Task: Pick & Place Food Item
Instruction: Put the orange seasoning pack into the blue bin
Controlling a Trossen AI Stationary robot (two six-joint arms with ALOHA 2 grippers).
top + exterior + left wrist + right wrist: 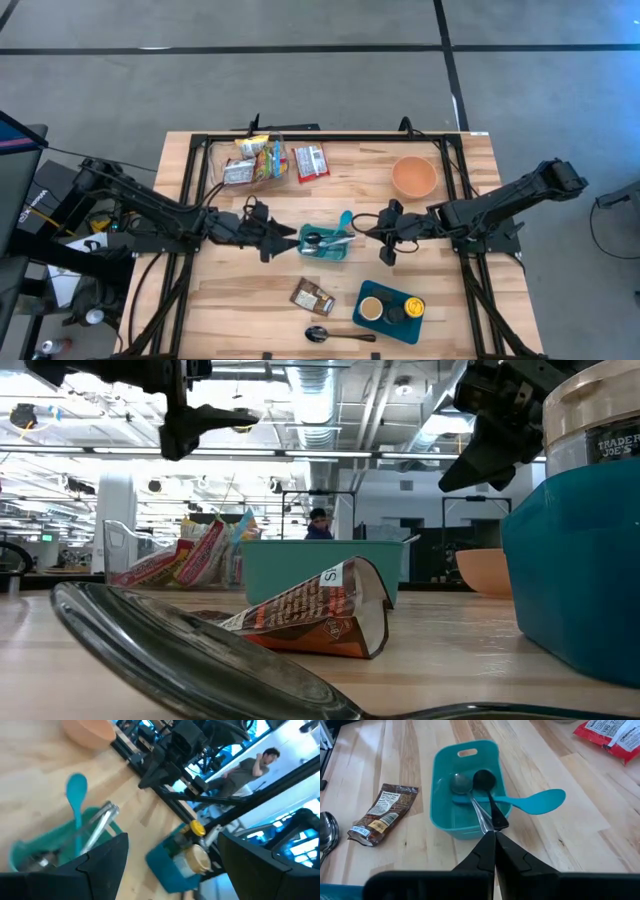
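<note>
Left gripper (pixel 283 238) hovers with fingers spread and empty, the brown snack packet (pixel 312 296) lying below-right of them, nearer than to the clenched right gripper (pixel 385 240).

1. The bench (pixel 420 300) is evenly and brightly lit from overhead; shadows under the arms are soft and faint.
2. In the low view, ceiling light strips glare white, and the near spoon (pixel 180 650) and teal tray (pixel 575 570) are large and reasonably sharp.
3. The left wrist view is smeared by motion blur, with bluish, overexposed windows behind.
4. The right wrist view is sharp, with mild sheen on the wood.
</note>
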